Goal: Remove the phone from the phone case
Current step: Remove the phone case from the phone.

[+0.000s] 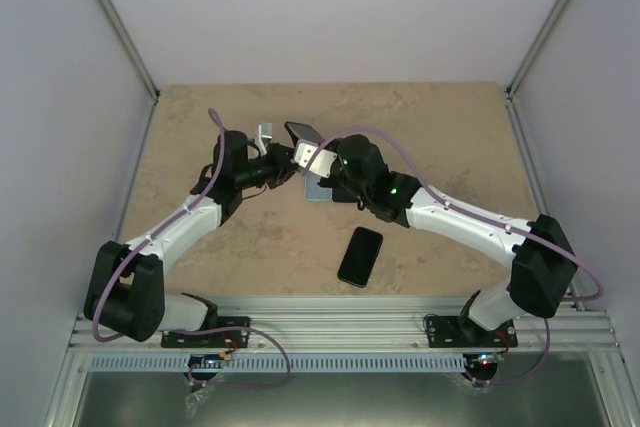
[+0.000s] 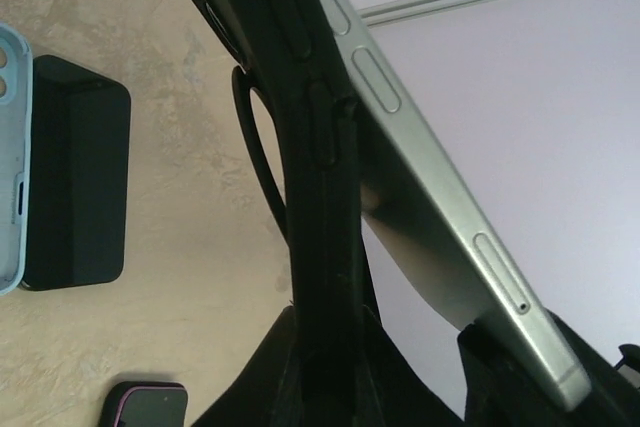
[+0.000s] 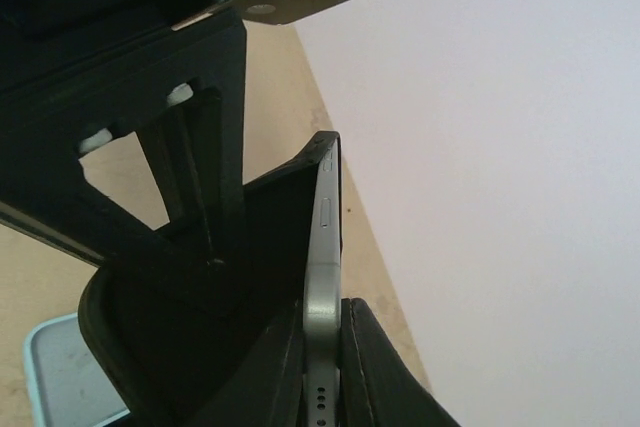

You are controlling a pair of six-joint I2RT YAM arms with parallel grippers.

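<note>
Over table [image 1: 440, 137], right end effector [image 3: 325, 352] clamps phone [image 3: 325, 237]; phone case [image 3: 150, 367] alongside.

Phone [image 2: 430, 197] edge pale silver-green; phone case [image 2: 300, 47] black; second case [image 1: 318, 190], far on the table [image 1: 450, 137], light blue; spare phone [image 1: 360, 257], nearer, black; table mottled beige; walls [image 1: 350, 7] pale lilac.

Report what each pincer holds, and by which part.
Left pincer clamps the black case by its side wall; right pincer pinches the phone at its bottom end.
</note>
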